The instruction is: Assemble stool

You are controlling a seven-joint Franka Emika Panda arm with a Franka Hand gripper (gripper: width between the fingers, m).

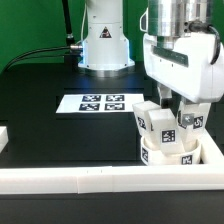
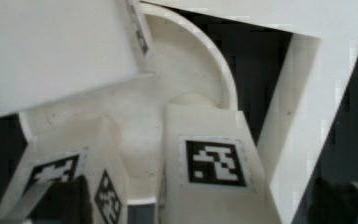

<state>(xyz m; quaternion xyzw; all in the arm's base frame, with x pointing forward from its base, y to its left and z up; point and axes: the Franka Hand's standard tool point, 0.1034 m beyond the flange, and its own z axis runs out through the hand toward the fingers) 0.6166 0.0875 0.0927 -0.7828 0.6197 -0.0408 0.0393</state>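
Note:
The round white seat (image 1: 168, 156) lies in the front corner of the rails, at the exterior view's right. Its curved rim shows in the wrist view (image 2: 190, 62). One tagged leg (image 1: 150, 122) stands upright on the seat. My gripper (image 1: 183, 108) is opening at a second tagged leg (image 1: 191, 126), which stands upright on the seat beside the first. In the wrist view this leg (image 2: 213, 165) fills the lower middle, and the other leg (image 2: 83, 186) is beside it. My fingertips are hidden there. A third leg stands on the seat too.
The marker board (image 1: 100, 103) lies flat on the black table behind the seat. A long white rail (image 1: 70, 180) runs along the front and another rail (image 1: 214, 152) along the exterior view's right. The arm's base (image 1: 105, 40) stands at the back. A large white part (image 2: 51, 55) sits close to the wrist camera.

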